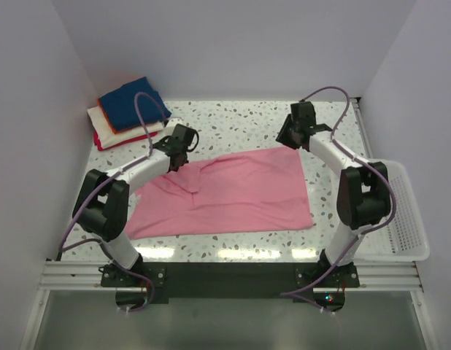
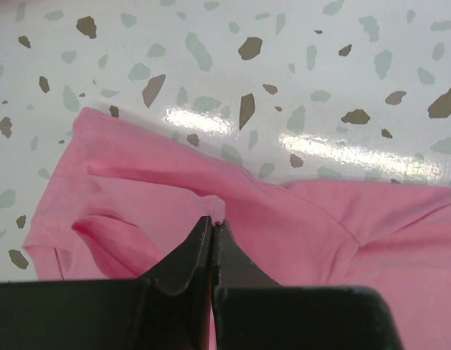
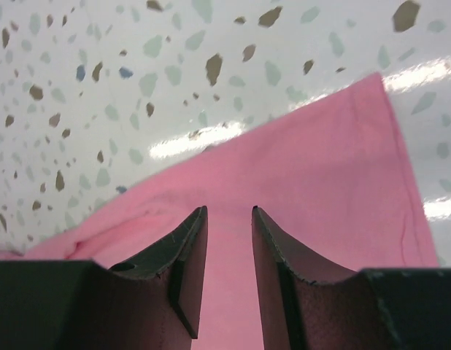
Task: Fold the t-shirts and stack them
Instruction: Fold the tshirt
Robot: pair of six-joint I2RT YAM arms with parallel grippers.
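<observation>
Lying spread out on the speckled table [image 1: 240, 117], the pink shirt [image 1: 233, 193] is filling the middle, just past the arm bases. It is lying open and flat, not folded yet. A white basket [image 1: 404, 219] is sitting off at 4 o'clock, beside the table edge.

The left gripper [image 2: 211, 222] is working at the shirt's 10 o'clock corner. Its fingers are pressing tight together, and a little pinch of pink cloth is sitting between the tips. That spot is probably by the sleeve, but the wrist view is too close to be sure.

The right gripper [image 3: 229, 211] is hanging over the shirt's 1 o'clock corner. Its fingers are standing about a quarter open with nothing between them, and pink cloth is showing below the gap.

Farther back, at 10 o'clock, the folded shirts [image 1: 130, 109] are waiting in a stack by the wall. A navy one is lying on top, with orange, white and red edges peeking out under it.

I think the first fold of the pink shirt is just starting. Next, the right gripper needs to go down and pinch its corner too. Then both arms can lift the far edge together and bring it toward 6 o'clock, keeping the cloth from bunching.
</observation>
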